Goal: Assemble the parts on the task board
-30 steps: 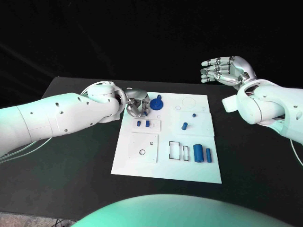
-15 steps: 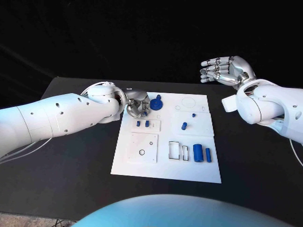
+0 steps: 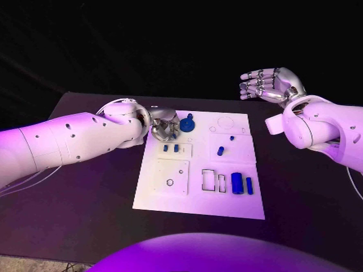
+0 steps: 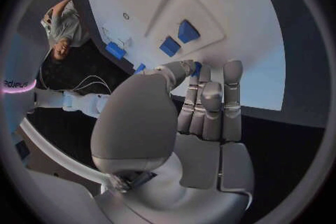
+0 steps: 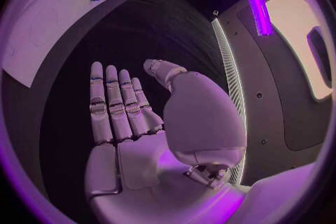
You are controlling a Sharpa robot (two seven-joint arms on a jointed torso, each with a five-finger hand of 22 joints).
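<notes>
My left hand [image 3: 164, 126] rests at the task board [image 3: 199, 195]'s far-left corner, fingers together beside a round blue part [image 3: 187, 124] — whether they pinch anything, I cannot tell; my right hand [image 3: 267, 84] hovers off-board, fingers apart, empty

left hand [image 3: 162, 126] covering the task board [image 3: 199, 198] corner — whether its fingers [image 4: 210, 102] hold anything unclear

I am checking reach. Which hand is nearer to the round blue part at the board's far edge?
Left. The left hand sits right beside the round blue part; the right hand is raised off the board, apart.
</notes>
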